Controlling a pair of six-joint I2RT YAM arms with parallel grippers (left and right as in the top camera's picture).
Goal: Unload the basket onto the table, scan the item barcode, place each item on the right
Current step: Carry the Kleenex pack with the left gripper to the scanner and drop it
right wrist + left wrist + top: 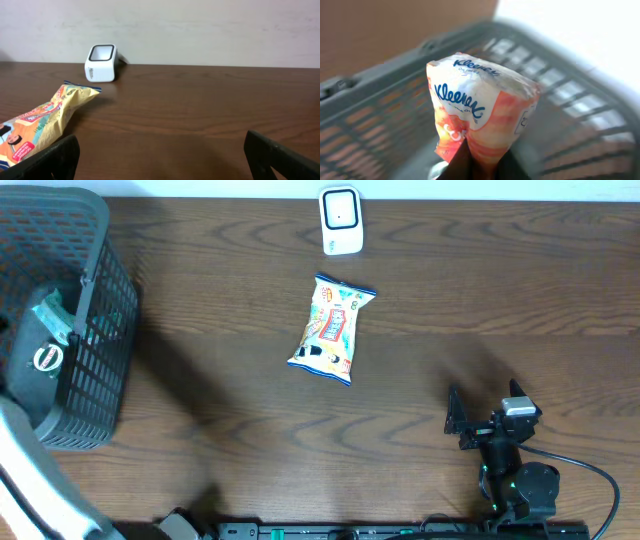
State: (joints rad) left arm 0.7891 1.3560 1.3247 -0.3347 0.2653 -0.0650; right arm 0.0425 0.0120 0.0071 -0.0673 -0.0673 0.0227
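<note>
Dark wood-grain table (pixel 220 310), pale wall (pixel 200 25) behind. Left tool (pixel 482 167) clamped on Kleenex pack (pixel 480 105), seemingly over grey basket (pixel 100 350); right tool (pixel 160 145) gapes wide, empty.

Reads as dark wood grain on table (pixel 500 300), smooth, slight sheen. Grey matt plastic lattice for basket (pixel 100 370). Glossy crinkled plastic film on tissue pack (pixel 480 115); same shiny printed film on snack bag (pixel 332 330). Smooth white plastic on scanner (pixel 341 222), glossy dark window.
</note>
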